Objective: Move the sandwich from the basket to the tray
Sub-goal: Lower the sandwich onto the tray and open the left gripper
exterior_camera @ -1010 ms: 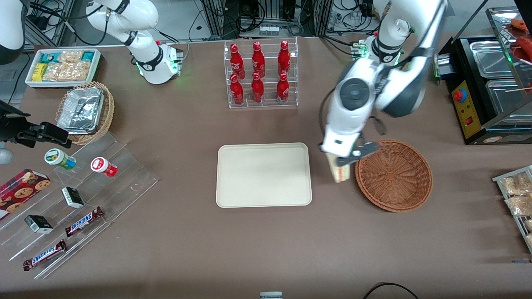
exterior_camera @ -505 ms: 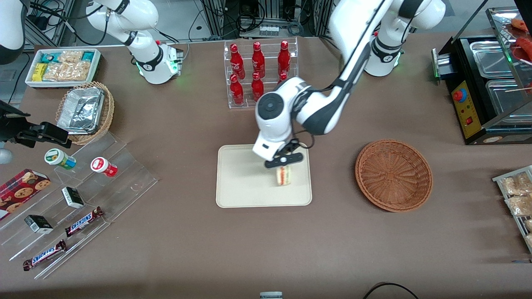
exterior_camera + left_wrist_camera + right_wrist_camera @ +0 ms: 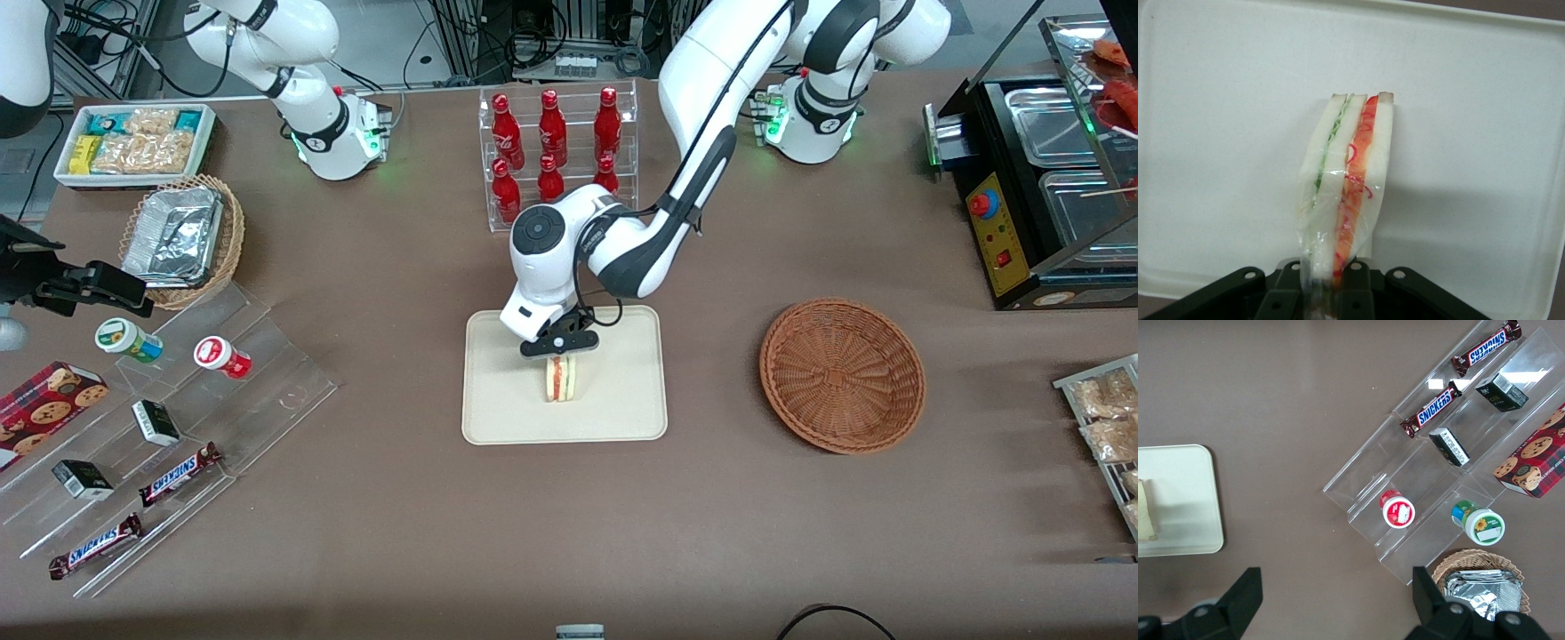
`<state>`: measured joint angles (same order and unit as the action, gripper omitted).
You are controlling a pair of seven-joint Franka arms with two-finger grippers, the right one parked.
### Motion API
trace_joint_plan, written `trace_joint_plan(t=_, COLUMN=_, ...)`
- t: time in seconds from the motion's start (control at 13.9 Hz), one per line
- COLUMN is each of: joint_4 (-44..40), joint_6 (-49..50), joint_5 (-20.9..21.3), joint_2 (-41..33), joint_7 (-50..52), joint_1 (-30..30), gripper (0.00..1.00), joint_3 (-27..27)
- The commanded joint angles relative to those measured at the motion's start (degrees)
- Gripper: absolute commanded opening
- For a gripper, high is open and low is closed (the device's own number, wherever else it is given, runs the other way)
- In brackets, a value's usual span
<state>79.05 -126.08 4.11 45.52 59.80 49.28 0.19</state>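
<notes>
My left gripper (image 3: 560,348) is over the middle of the cream-white tray (image 3: 498,409), shut on the sandwich (image 3: 561,380). The sandwich is a plastic-wrapped white-bread wedge with red and green filling; it hangs below the fingers, low over the tray or on it. In the left wrist view the sandwich (image 3: 1348,180) runs out from between the black fingers (image 3: 1361,283) over the tray (image 3: 1225,133). The sandwich's edge shows in the right wrist view (image 3: 1145,510) on the tray (image 3: 1185,500). The reddish-brown wicker basket (image 3: 842,374) sits empty beside the tray, toward the working arm's end.
A clear rack of red bottles (image 3: 556,160) stands farther from the front camera than the tray, close to the arm's elbow. A clear stepped shelf with snacks (image 3: 160,427), a foil-tray basket (image 3: 182,236) and a white snack bin (image 3: 133,142) lie toward the parked arm's end. A black appliance (image 3: 1040,196) stands at the working arm's end.
My gripper has carried the sandwich from beside the basket's rim across to over the tray, then on to the tray's middle. The basket is left empty.
</notes>
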Motion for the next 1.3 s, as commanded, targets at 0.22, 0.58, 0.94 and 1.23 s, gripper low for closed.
trace_joint_plan(t=0.22, joint_4=-3.4, joint_6=0.9, joint_5=2.7, joint_2=1.5, joint_7=1.0, joint_1=0.3, gripper=0.99, joint_3=1.0)
trace_joint_plan(t=0.58, joint_4=-3.4, joint_6=9.3, joint_5=2.0, joint_2=-6.3, joint_7=1.3, joint_1=-2.3, gripper=0.99, joint_3=1.1)
trace_joint_plan(t=0.94, joint_4=-3.0, joint_6=25.2, joint_5=1.7, joint_2=-18.7, joint_7=1.1, joint_1=-8.8, gripper=0.99, joint_3=1.1)
trace_joint_plan(t=1.23, joint_4=-2.8, joint_6=32.0, joint_5=-0.7, joint_2=-26.9, joint_7=-0.7, joint_1=-17.6, gripper=0.99, joint_3=1.0)
